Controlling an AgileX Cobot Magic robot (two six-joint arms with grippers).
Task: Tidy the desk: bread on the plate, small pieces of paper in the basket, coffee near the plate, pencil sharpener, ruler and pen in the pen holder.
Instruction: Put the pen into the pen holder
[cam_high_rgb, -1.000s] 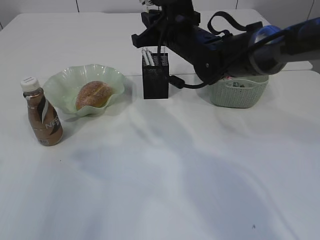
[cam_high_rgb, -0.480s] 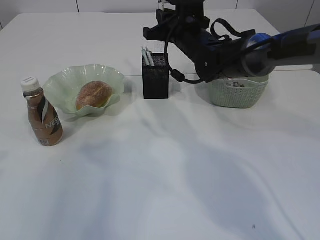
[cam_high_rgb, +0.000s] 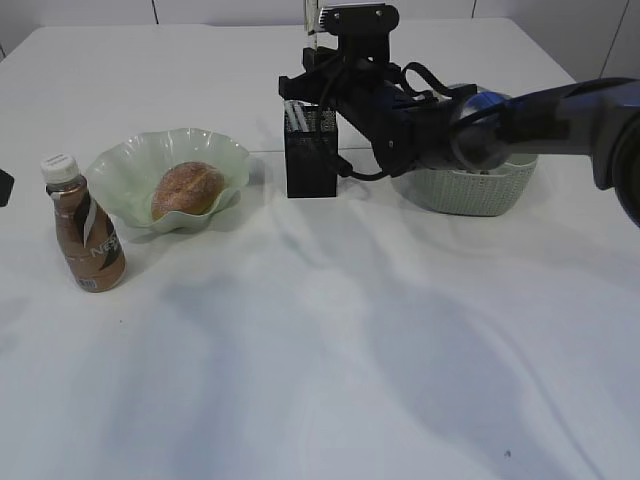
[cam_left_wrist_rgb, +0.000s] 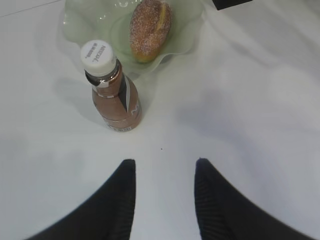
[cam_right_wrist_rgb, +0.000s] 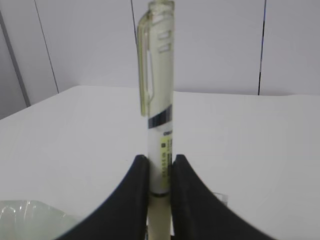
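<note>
The black right arm hides part of the sage-green perforated basket and the black mesh pen holder's rim. The right gripper clamps a pale translucent pen upright, its tip cut off. The left gripper gapes, empty, near the brown coffee bottle.

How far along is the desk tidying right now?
Mostly done, it seems. The golden-brown sugared bun lies in the ruffled pale green glass plate, with the brown coffee bottle beside it. In hand: the right gripper has its jaws shut on an upright clear pen above the black mesh pen holder. Left: lowering it in. The sage-green basket contents are unclear.
</note>
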